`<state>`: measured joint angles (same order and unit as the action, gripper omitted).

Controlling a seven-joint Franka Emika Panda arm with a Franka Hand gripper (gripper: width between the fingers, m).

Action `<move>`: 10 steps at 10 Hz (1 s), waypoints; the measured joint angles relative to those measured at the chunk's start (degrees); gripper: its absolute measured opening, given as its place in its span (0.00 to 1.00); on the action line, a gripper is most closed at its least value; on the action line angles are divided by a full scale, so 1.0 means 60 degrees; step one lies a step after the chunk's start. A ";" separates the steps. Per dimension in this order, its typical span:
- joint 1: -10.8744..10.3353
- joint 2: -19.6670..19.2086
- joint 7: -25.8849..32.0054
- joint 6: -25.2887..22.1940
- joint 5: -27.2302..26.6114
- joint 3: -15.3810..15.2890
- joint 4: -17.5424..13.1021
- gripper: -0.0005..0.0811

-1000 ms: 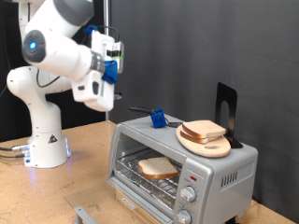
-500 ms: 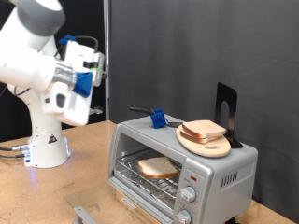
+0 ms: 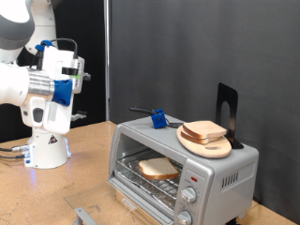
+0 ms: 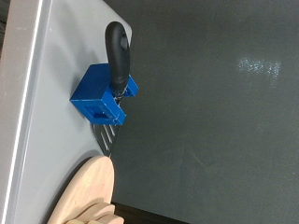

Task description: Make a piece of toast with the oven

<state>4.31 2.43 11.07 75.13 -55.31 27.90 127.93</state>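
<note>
1. Silver-grey toaster oven (image 3: 183,164) standing at the exterior view's lower right, glass door (image 3: 141,200) hanging open, piece of toast (image 3: 158,169) lying flat on the wire rack (image 3: 150,173) inside.
2. Looking pale across the crumb with a tan-brown crust; no browning visible. Red light (image 3: 192,178) showing on the front panel above two round knobs (image 3: 188,203); not telling whether heating is on.
3. Gripper (image 3: 77,77) hanging high at the exterior view's left, well apart from the oven, holding nothing visible. Jaws: open.
4. Two matching bread slices (image 3: 203,131) resting on the round wooden plate (image 3: 204,142) on the oven's top, near its front edge. Risk judged: bumping the plate during any reach toward the door or knobs, sliding it off.
5. Slotted spatula with a black handle in a blue block (image 4: 103,94) lying on the oven top beside the plate (image 4: 86,191); blade (image 4: 106,138) nearly touching the plate's rim. Risk judged: snagging it with a low approach.
6. Door left open: risk judged of heat escaping and the slice staying pale.
</note>
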 joint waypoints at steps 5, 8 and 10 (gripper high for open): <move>0.0334 -0.0013 -0.1032 0.1724 -0.1211 0.0290 0.0389 0.84; 0.0545 -0.0980 -0.0874 0.2251 -0.0285 0.0475 -0.0166 0.84; 0.0635 -0.1698 -0.0159 0.2718 -0.0227 0.0511 -0.0357 0.84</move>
<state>8.12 -7.75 10.11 91.44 -56.67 30.96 125.79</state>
